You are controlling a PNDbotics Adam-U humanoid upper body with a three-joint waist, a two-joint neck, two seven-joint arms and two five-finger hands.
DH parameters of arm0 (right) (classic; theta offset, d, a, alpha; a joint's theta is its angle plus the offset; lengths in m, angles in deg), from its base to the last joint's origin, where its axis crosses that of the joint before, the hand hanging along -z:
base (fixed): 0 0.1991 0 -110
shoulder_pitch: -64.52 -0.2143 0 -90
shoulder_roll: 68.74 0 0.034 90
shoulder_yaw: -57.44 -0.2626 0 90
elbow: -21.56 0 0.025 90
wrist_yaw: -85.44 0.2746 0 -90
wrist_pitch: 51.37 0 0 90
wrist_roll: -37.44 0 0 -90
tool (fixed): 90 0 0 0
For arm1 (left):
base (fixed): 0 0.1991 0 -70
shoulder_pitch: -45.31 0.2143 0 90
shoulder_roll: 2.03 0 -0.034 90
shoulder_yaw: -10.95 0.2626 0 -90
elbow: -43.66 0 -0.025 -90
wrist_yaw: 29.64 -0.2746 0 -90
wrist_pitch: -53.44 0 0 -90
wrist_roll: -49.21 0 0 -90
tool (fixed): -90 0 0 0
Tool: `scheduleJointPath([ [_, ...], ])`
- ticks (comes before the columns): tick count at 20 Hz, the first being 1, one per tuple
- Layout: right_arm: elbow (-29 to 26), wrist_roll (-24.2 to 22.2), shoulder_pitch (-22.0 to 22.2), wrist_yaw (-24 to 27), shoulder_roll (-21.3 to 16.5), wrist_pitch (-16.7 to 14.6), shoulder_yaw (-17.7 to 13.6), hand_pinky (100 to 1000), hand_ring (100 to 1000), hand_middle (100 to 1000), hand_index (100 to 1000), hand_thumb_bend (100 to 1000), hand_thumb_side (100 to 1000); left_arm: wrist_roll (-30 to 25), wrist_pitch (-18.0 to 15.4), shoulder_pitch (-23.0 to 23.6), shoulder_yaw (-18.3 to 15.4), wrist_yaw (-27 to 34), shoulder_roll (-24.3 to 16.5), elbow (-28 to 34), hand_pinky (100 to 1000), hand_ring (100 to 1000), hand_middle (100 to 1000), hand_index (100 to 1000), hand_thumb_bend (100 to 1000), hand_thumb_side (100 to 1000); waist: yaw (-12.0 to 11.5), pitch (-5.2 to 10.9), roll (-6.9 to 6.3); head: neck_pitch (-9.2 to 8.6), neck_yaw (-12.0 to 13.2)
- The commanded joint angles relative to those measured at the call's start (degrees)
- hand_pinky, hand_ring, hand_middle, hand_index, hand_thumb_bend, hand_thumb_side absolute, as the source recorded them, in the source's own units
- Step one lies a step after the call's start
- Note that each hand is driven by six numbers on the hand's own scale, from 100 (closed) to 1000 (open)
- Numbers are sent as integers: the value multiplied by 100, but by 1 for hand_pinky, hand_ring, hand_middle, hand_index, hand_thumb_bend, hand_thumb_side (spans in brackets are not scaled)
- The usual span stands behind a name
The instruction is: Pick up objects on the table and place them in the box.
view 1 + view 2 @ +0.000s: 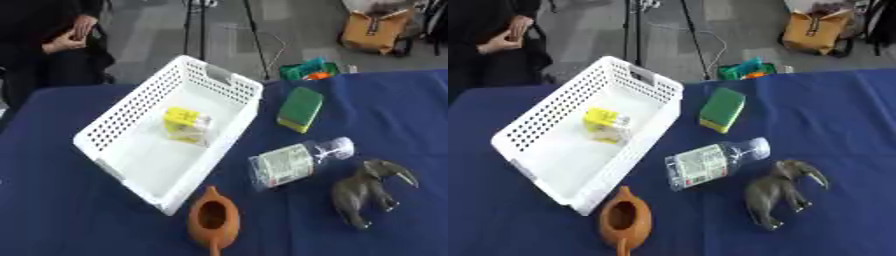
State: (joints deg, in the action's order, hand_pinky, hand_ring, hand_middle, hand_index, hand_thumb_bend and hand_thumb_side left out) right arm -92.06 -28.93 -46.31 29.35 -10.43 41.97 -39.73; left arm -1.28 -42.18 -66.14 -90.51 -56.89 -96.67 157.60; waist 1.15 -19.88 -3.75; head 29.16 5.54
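Neither robot hand shows in either view, so how their fingers stand cannot be told. A white perforated plastic basket [105, 131] sits askew on the blue-clothed table [402, 115], holding a small yellow carton [186, 125]. Outside it, to its right, lie a green and yellow sponge [300, 109], a clear plastic bottle on its side [293, 163] (label up) and a grey elephant figure [367, 190]. An orange clay pot [213, 217] lies just beside the basket's near corner.
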Motion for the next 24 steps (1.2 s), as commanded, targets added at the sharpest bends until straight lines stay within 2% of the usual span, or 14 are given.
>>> scheduleJointPath([
  [1,-98,-705,-171,-141,-552,-230,123,905,888,875,918,100,870,-41,-1,-24,4,-9,-206,65,597,669,744,821,100,960,-9,153,40,8,-24],
  [4,-98,-1152,-301,-211,-769,-393,254,927,901,899,927,100,861,-57,-4,-30,13,-7,-214,65,597,669,744,820,100,960,-24,164,54,10,-29],
  [8,-98,-1874,-405,-429,-1045,-866,475,948,910,915,931,100,853,-68,-7,-30,21,-4,-229,65,597,669,744,820,100,960,-49,176,73,32,-35],
  [11,-98,-2249,-520,-439,-1175,-1150,628,953,908,911,933,100,858,-85,-12,-37,39,3,-232,65,597,669,744,818,100,960,-60,186,95,21,-49],
  [18,-98,-2932,-675,-339,-1451,-1700,1059,963,910,915,931,100,834,-127,-26,-57,74,17,-253,65,597,669,744,818,100,959,-104,193,122,31,-79],
  [21,-98,-3421,-826,-124,-1549,-1997,1410,960,909,912,942,100,813,-162,-33,-77,104,28,-255,65,597,669,744,817,100,958,-140,196,140,36,-119],
  [24,-98,-3895,-971,100,-1661,-2120,1628,959,908,912,946,100,808,-184,-41,-85,119,35,-278,65,597,669,744,817,100,958,-159,202,143,46,-128],
])
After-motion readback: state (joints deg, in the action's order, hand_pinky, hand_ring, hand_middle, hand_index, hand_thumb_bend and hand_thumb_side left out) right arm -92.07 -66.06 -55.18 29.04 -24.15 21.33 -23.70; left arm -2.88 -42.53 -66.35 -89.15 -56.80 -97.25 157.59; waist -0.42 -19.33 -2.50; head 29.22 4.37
